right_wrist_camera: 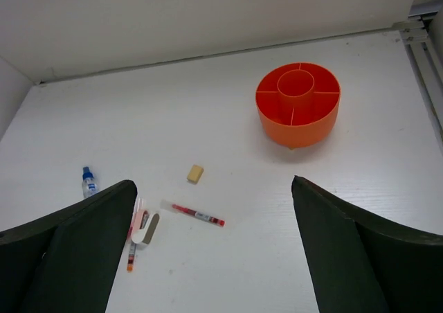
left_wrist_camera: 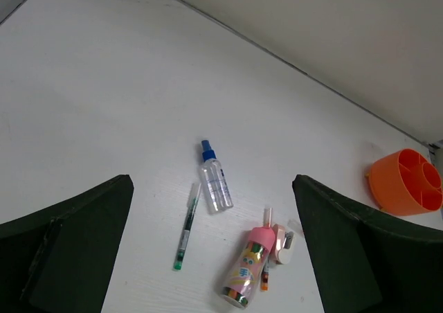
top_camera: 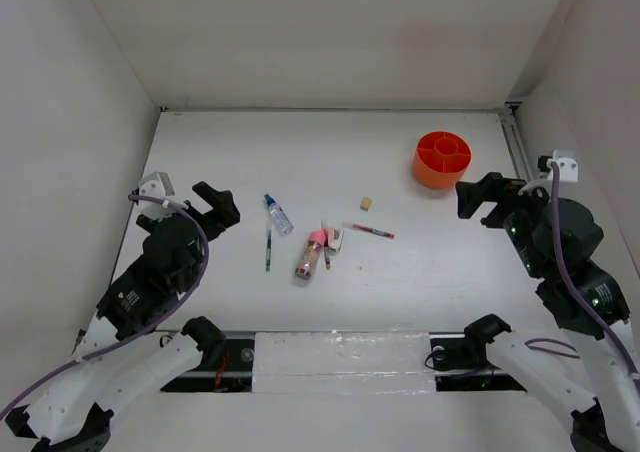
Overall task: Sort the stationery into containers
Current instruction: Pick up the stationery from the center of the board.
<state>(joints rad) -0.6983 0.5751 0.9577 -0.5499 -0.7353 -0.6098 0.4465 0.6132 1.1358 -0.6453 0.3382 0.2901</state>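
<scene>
The orange tub (top_camera: 441, 159) with inner dividers stands at the far right, also in the right wrist view (right_wrist_camera: 298, 113). On the table's middle lie a clear blue-capped tube (top_camera: 278, 215), a green pen (top_camera: 268, 249), a pink-capped tube (top_camera: 311, 255), a small white piece (top_camera: 334, 237), a red pen (top_camera: 372, 231) and a beige eraser cube (top_camera: 366, 203). My left gripper (top_camera: 215, 210) is open and empty, left of the items and above the table. My right gripper (top_camera: 487, 200) is open and empty, just in front of the tub.
A short orange-tipped pen (left_wrist_camera: 264, 275) lies between the pink-capped tube (left_wrist_camera: 247, 266) and the white piece (left_wrist_camera: 284, 246). White walls close the table on three sides. A metal rail (top_camera: 517, 147) runs along the right edge behind the tub.
</scene>
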